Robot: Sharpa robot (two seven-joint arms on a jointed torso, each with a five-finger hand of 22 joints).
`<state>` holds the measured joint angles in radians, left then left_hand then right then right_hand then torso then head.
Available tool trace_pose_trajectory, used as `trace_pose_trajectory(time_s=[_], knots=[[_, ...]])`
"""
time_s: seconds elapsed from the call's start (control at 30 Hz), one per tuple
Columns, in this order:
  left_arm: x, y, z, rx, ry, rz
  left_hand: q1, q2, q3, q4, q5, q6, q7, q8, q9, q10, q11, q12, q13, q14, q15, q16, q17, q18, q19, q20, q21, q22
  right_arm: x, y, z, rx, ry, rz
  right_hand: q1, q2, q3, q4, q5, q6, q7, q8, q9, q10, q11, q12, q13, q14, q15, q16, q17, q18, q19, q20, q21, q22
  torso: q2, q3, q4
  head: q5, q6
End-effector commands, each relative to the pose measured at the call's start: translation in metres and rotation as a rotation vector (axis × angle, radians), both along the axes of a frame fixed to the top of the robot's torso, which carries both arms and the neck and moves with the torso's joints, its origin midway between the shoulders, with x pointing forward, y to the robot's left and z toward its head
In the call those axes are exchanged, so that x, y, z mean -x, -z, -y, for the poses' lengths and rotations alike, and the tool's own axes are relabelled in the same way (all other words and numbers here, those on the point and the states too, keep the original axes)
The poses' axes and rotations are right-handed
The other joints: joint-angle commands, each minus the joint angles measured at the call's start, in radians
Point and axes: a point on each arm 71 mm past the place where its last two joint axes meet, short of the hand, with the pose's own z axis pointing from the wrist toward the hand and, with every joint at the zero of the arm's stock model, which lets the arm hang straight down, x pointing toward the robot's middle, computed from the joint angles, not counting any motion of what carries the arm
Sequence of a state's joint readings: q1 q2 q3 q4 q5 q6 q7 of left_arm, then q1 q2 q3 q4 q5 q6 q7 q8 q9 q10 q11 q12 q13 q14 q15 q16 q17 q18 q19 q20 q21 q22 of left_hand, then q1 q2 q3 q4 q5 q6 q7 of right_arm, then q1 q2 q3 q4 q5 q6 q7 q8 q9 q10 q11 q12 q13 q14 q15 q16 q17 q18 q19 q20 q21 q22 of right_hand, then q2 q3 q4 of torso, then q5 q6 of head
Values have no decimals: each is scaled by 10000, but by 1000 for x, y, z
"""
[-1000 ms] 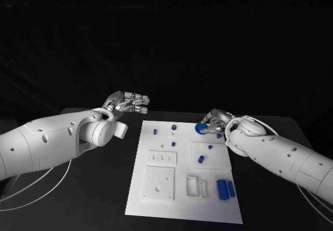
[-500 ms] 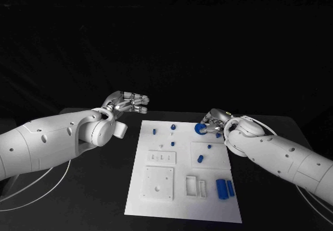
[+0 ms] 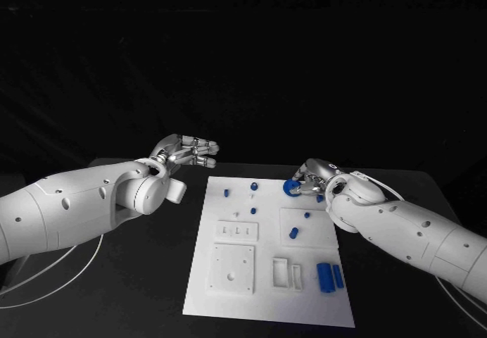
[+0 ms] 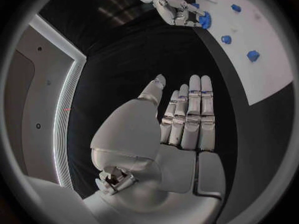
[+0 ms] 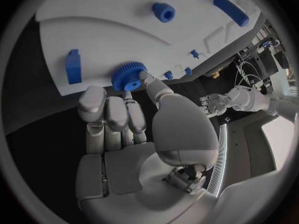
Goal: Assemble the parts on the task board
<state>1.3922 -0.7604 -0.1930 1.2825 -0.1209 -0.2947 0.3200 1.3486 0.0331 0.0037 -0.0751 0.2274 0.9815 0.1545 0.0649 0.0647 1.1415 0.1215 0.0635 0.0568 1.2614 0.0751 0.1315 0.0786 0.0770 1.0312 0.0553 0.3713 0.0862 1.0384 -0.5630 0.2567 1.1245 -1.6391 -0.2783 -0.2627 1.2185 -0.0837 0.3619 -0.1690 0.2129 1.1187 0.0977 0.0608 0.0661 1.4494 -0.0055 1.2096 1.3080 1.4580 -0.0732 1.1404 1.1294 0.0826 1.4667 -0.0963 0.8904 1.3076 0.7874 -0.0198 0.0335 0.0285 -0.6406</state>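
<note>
At the far right corner of the task board (image 3: pixel 266 282), the right hand (image 3: pixel 312 177) pinches a blue gear (image 3: pixel 293 187) between thumb and fingertips. The right wrist view confirms this: the toothed gear (image 5: pixel 129 75) sits against the fingertips (image 5: pixel 141 76) at the board's edge (image 5: pixel 56 40). Whether the gear touches the board surface cannot be determined.

The left hand (image 3: pixel 186 151) is raised off the board's left far corner, above the black table (image 3: pixel 152 267), holding nothing. In the left wrist view its fingers (image 4: pixel 194 109) lie extended side by side, the thumb standing slightly apart, palm bare.

Remaining parts are on the board. A blue peg (image 3: pixel 253 186) and a second small blue piece (image 3: pixel 226 191) stand near the far edge. Another blue piece (image 3: pixel 250 210) lies further in, and an oblong blue part (image 3: pixel 293 232) rests on the raised square plate beside a smaller one (image 3: pixel 307 214). Two blue bars (image 3: pixel 329 276) lie side by side near the right edge, just beside the slotted white fixture (image 3: pixel 286 272). A white block with holes (image 3: pixel 232 267) and a smaller pinned block (image 3: pixel 236 231) sit on the board's left half.
</note>
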Motion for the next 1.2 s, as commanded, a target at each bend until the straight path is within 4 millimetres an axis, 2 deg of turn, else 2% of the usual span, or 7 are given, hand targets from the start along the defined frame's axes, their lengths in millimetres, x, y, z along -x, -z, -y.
trace_pose_trajectory(time_s=[0.03, 0.17, 0.47, 0.8, 0.9, 1.07, 1.2], knots=[[0, -1, 3, -223, 205, 113, 32, 86, -63, 14, -42, -57, 1, -27, 4, -83, -22, -38, 16, 63, -3, 38, 10, -47, 30, 34, 15, -9, 3, -9, -7, 102, 80, 759, 175, -55, 29, 139, -28, 158, -129, 24, 85, 41, -13, 18, 1436, 7, -86, -6, 14, -70, 611, -70, -19, 803, -8, -11, 14, 21, 3], [0, -1, 3, -254, 199, 122, 50, 81, -72, 18, -40, -70, 5, -26, 4, -107, -16, -39, 15, 66, -3, 40, 10, -45, 34, 34, 18, -11, 8, -18, -16, 28, -94, 1170, 191, -80, 48, 162, -61, 178, -137, 26, 88, 43, -16, 17, 1436, 8, -82, -6, 14, -72, 609, -64, -24, 803, 1, -27, 15, 33, 11], [0, 0, 6, -289, 162, 107, 69, 76, -77, 13, -40, -75, 8, -26, 4, -114, -14, -39, 15, 72, -5, 43, 11, -42, 39, 32, 23, -11, 19, -30, -46, -92, -718, 1802, 214, -135, 138, 201, 43, 230, -146, 23, 88, 50, -21, 9, 1436, 11, -81, -11, 10, -78, 608, -63, -14, 812, 15, -19, 12, 73, 37], [0, 0, 7, -291, 156, 93, 84, 66, -103, 19, -41, -78, 9, -25, 4, -118, -12, -38, 16, 78, -6, 45, 10, -41, 39, 31, 34, -12, 29, -16, -80, 128, -1441, 1868, 229, -192, 191, 233, 53, 229, -145, 23, 83, 47, -20, -23, 1427, 11, -77, -31, -9, -82, 608, -60, -37, 805, 27, -10, 44, 136, 45], [0, 0, 7, -290, 152, 90, 84, 66, -103, 19, -41, -78, 9, -25, 4, -118, -12, -38, 16, 78, -6, 45, 10, -41, 39, 31, 34, -12, 30, -11, -86, 167, -1555, 1808, 231, -198, 205, 238, 68, 223, -142, 22, 81, 43, -19, -37, 1423, 5, -80, -51, -27, -81, 606, -62, -51, 801, 26, -17, 34, 159, 48], [0, 0, 9, -275, 175, 87, 84, 66, -103, 19, -41, -78, 9, -25, 4, -118, -12, -38, 16, 78, -6, 45, 10, -41, 39, 31, 34, -12, 31, -6, -95, 200, -1686, 1748, 236, -193, 214, 235, 88, 216, -139, 22, 80, 36, -18, -54, 1418, 4, -81, -54, -29, -81, 606, -64, -59, 798, 45, -14, 66, 148, 34], [0, 0, 10, -268, 202, 81, 84, 66, -103, 19, -41, -78, 9, -25, 4, -118, -12, -38, 16, 78, -6, 45, 10, -41, 39, 31, 34, -12, 30, -3, -100, 200, -1735, 1737, 236, -193, 217, 230, 90, 213, -138, 21, 80, 34, -18, -61, 1416, 3, -82, -59, -33, -80, 606, -65, -66, 795, 38, -8, 49, 190, 14]])
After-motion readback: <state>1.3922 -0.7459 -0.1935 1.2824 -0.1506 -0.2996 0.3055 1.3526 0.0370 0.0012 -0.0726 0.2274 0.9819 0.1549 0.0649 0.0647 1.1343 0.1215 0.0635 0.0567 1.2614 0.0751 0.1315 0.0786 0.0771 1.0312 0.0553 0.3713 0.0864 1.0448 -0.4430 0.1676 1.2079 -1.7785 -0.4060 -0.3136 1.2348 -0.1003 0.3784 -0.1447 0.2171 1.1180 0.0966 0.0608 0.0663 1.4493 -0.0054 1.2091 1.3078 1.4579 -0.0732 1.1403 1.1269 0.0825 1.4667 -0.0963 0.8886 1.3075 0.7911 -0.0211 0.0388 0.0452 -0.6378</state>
